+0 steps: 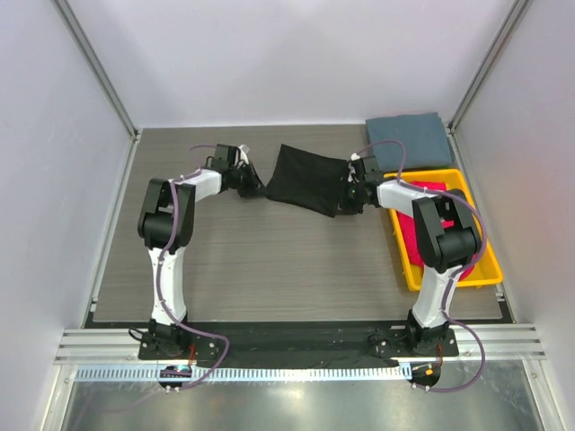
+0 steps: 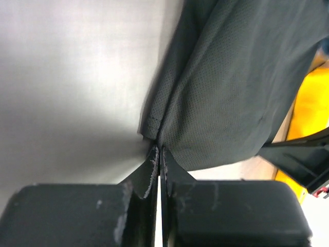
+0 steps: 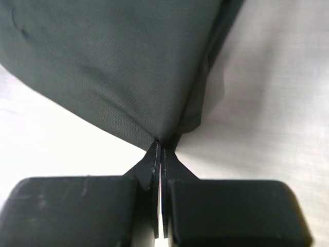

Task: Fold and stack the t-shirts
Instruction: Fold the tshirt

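Black t-shirt (image 1: 305,178) is lying partly folded on the far middle of the table (image 1: 269,260). The left gripper (image 1: 258,188) is pinching one corner tight and the right gripper (image 1: 345,199) is clamping the opposite one. Farther right, a slate grey-blue t-shirt (image 1: 409,136) is lying folded, while magenta-red ones (image 1: 413,235) are waiting in the yellow tray (image 1: 490,269), so most of the folding and stacking is probably yet to come.

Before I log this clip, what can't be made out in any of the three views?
- Top view: the right arm covers much of the yellow tray, so the count of magenta-red shirts inside is unclear.
- Top view: fingertips of the left gripper and right gripper are lost, dark against the black t-shirt.
- Left wrist: the tray is a blur at the right edge.
- Both wrist views: frame edges cut off most of that shirt.
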Action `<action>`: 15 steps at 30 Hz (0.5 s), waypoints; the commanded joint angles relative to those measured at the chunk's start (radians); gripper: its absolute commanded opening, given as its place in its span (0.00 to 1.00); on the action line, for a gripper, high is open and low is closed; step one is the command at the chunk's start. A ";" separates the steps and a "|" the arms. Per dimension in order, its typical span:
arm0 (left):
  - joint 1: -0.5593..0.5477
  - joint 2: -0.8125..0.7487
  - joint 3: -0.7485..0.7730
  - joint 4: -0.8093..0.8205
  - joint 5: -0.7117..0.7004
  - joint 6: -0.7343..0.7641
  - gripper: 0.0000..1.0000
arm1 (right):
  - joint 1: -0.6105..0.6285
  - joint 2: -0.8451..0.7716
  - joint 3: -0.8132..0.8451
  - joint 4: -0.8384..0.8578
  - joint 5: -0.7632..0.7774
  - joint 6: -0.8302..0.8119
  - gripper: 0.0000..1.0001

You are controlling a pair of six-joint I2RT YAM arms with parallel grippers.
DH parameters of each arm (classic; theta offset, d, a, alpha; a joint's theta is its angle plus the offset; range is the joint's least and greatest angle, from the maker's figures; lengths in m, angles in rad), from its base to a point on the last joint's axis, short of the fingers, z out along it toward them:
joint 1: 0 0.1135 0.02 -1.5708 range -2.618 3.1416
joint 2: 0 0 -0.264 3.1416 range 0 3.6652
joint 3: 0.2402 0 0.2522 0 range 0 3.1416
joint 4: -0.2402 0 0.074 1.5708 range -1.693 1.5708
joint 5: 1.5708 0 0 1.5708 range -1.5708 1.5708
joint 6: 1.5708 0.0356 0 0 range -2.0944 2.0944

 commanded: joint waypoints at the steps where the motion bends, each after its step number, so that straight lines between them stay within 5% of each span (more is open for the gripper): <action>1: -0.042 -0.154 -0.121 -0.095 -0.084 -0.036 0.00 | 0.002 -0.104 -0.077 -0.003 -0.020 -0.043 0.01; 4: -0.083 -0.283 -0.285 -0.129 -0.187 -0.147 0.01 | 0.015 -0.177 -0.177 -0.001 -0.061 -0.059 0.01; 9: -0.132 -0.469 -0.497 -0.074 -0.183 -0.188 0.22 | 0.032 -0.319 -0.350 -0.010 -0.098 -0.066 0.20; 15: -0.133 -0.511 -0.399 -0.196 -0.224 -0.117 0.27 | 0.032 -0.453 -0.326 -0.119 -0.051 -0.079 0.38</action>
